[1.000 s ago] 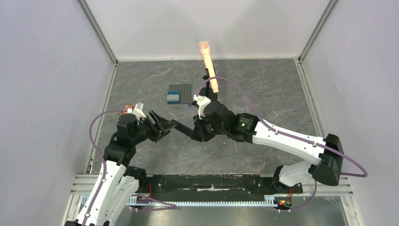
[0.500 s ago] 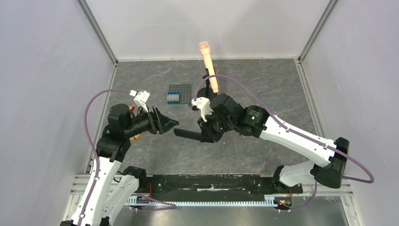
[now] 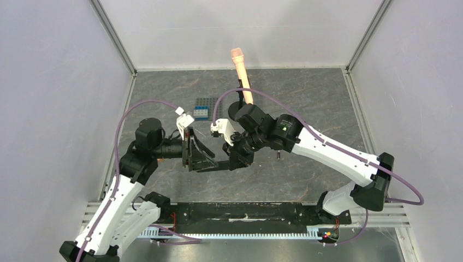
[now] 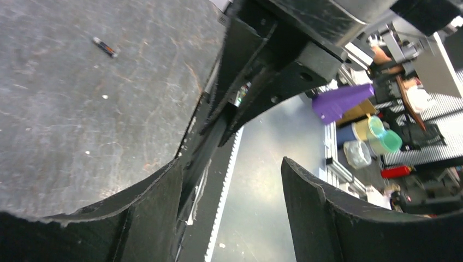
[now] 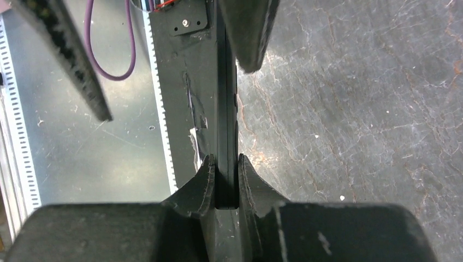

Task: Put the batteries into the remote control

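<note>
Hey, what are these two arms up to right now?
The right tool is pinching a slim black remote control by one end and holding it up off the table. The left tool is open, with one finger on either side of the remote's free end, not closed on it. One small battery lies loose on the table, not yet loaded.

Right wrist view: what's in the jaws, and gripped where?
The remote control, pinched at one end by the right jaws. Left jaws stand open around its far end.
</note>
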Motion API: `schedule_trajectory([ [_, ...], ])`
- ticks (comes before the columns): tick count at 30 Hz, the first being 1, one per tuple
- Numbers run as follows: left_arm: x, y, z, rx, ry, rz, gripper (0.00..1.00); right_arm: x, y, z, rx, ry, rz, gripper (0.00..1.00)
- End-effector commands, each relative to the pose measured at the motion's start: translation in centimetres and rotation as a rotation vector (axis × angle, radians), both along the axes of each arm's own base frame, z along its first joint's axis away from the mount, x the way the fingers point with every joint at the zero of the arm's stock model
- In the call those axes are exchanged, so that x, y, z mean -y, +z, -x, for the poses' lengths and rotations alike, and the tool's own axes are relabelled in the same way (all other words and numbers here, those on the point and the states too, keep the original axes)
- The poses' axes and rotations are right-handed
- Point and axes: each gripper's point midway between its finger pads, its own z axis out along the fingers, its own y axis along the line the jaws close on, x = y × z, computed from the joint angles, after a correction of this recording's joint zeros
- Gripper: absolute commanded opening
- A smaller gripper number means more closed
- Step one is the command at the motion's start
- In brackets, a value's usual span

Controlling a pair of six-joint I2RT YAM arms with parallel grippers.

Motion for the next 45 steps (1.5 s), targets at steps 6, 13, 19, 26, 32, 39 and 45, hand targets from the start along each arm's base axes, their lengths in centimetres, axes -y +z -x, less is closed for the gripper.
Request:
schedule_trajectory([
  [6,1.9,-2.6,1.9,-0.043,-0.138,-0.042,0.7,-1.1,3.2,0.2,0.052,0.095,-0.081,0.0],
  [13,2.1,-3.1,0.6,-0.016,-0.096,-0.082,0.65,-1.1,3.6,0.2,0.061,0.104,-0.085,0.0],
  [19,2.2,-3.2,1.0,-0.034,-0.135,-0.077,0.41,-1.2,3.4,-0.1,0.052,0.084,-0.076,0.0],
  [26,1.8,-2.1,1.6,-0.008,-0.163,-0.101,0.02,-2.1,5.2,-0.6,0.027,0.028,-0.115,0.08],
  [32,2.0,0.0,0.1,0.023,-0.055,-0.062,0.02,-2.3,7.7,-1.6,0.052,-0.095,-0.255,0.7],
  [39,2.3,4.8,-2.3,0.039,0.152,0.124,0.02,-1.1,10.6,-3.9,0.034,-0.438,-0.606,0.87],
  [45,1.5,7.5,-5.9,-0.109,0.412,0.298,0.02,-0.3,12.2,-2.4,-0.233,-0.526,-0.963,0.88],
])
